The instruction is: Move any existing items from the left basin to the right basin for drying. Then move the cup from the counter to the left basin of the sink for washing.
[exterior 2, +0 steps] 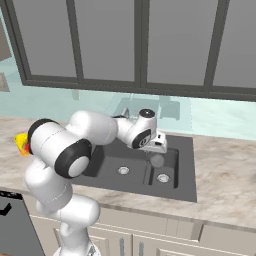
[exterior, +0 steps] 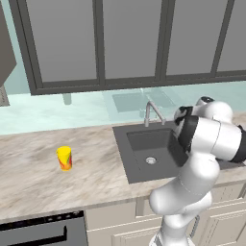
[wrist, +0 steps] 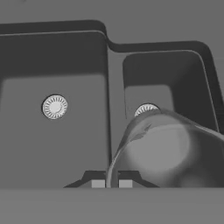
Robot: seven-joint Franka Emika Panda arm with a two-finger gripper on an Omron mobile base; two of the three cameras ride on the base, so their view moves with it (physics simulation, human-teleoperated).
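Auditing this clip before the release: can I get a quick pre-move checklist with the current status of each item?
1. Claw shut on the dark grey cylinder: ok.
2. Cylinder above the right basin, not the left: ok.
3. Left basin free of items besides its drain: ok.
4. Cylinder low enough to let go: cannot tell.
5. Yellow cup upright on the counter: ok.
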